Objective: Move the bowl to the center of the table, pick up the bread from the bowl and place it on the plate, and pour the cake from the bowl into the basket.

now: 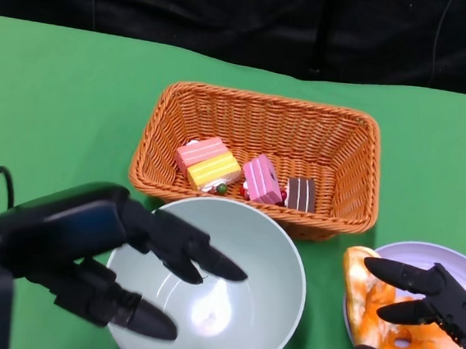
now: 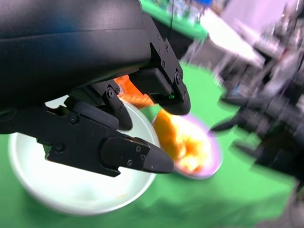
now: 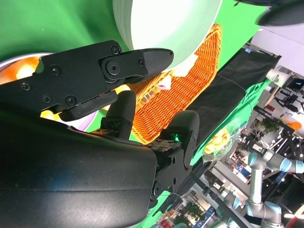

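A: Left hand (image 1: 117, 258) is recorded over the near left rim of the bowl (image 1: 279, 253). Is anything gripped?

B: Nothing is seen in it. The fingers (image 1: 208, 259) are spread apart and stretched out over the bowl's inside; in the left wrist view the same hand (image 2: 137, 128) is released, with the bowl (image 2: 71, 190) below it. Whether the rim is touched cannot be told.

A: Right hand (image 1: 425, 321)?

B: It is held over the bread (image 1: 369, 307), fingers apart and pointing toward the bowl. No grasp is seen; contact with the bread cannot be judged. In the right wrist view the hand (image 3: 142, 95) is also seen loose, holding nothing.

A: Position of the bread?

B: It is noted lying on the plate (image 1: 456, 262), at the near right of the green table (image 1: 58, 100). It is orange and white, and part of it is hidden by the fingers.

A: And the bowl?

B: Pale green, upright, near the table's front edge, just in front of the basket (image 1: 336, 131), its rim close beside the basket's wall. No food is seen inside it.

A: Cake?

B: Cake pieces (image 1: 241, 175) are recorded in the basket, against its near wall: pink, yellow, pink striped and brown, side by side. Small red and green bits lie among them.
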